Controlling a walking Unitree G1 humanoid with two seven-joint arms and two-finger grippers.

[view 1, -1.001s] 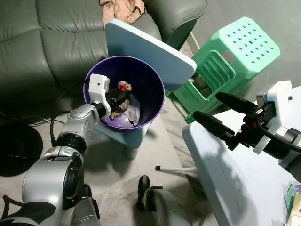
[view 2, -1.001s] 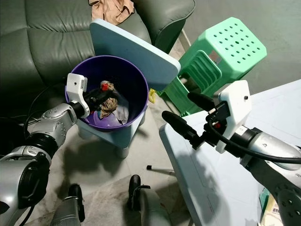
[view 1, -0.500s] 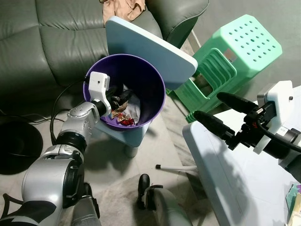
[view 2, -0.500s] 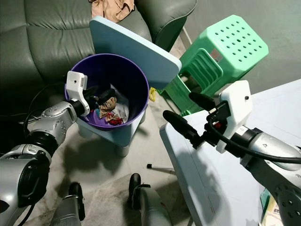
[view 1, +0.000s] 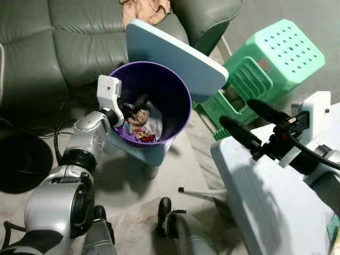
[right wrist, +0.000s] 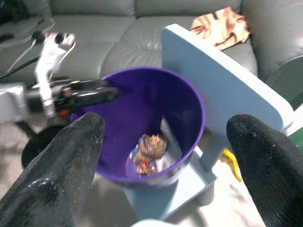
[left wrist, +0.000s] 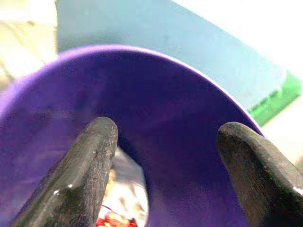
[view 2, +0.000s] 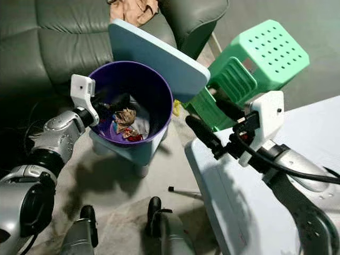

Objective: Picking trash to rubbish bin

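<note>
A purple rubbish bin stands on a small light-blue chair in front of the sofa. Crumpled brown and red wrappers lie on white paper at its bottom, also seen as trash in the right wrist view. My left gripper reaches over the bin's near rim, open, with nothing between its fingers. My right gripper hovers open and empty above the corner of the white table, to the right of the bin.
A grey-green sofa with a crumpled cloth lies behind the bin. A green plastic stool stands upright at the right. A black round base sits at the left and a thin table leg stands on the floor.
One second ago my left gripper held the crumpled wrapper over the bin. It has let go, and the wrapper now lies inside. The camera has shifted slightly.
</note>
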